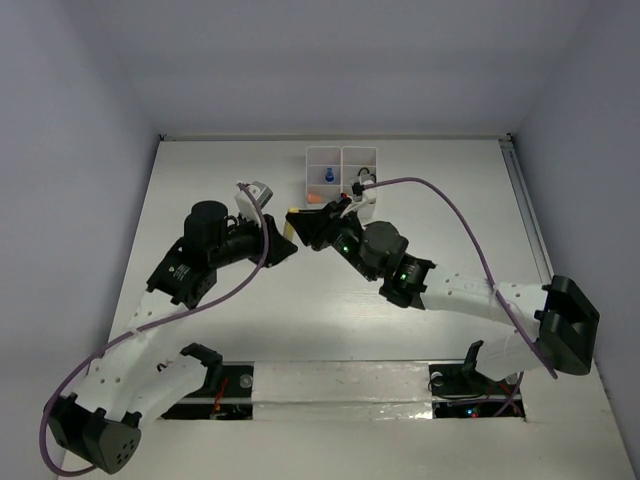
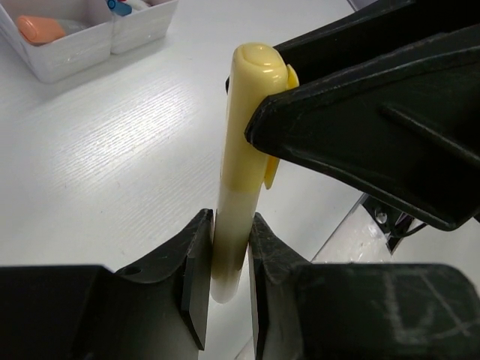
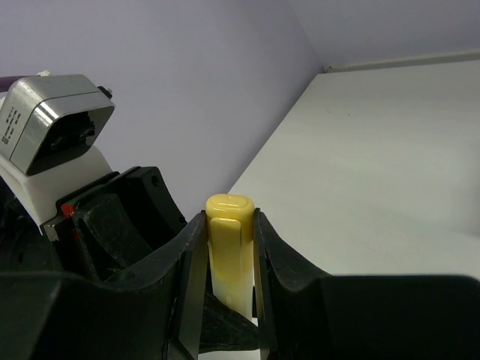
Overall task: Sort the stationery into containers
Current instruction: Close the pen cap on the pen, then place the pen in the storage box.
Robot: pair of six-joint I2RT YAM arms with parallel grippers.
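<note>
**Yellow highlighter (image 2: pixel 240 180) held between both grippers above the table (image 1: pixel 450 200).**
The left gripper (image 2: pixel 230 229) pinches the pale barrel end; the right gripper (image 3: pixel 229 219) pinches the capped end. The white tray (image 2: pixel 71 60), holding an orange eraser (image 2: pixel 41 28), stands nearby, apart from the highlighter.

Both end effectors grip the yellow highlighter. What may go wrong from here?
The left end effector and right end effector both clamp the yellow highlighter; pulling apart may pop off its cap. The left grips only its bottom end, so if the right releases, it may tilt and fall short of the organiser tray.
</note>
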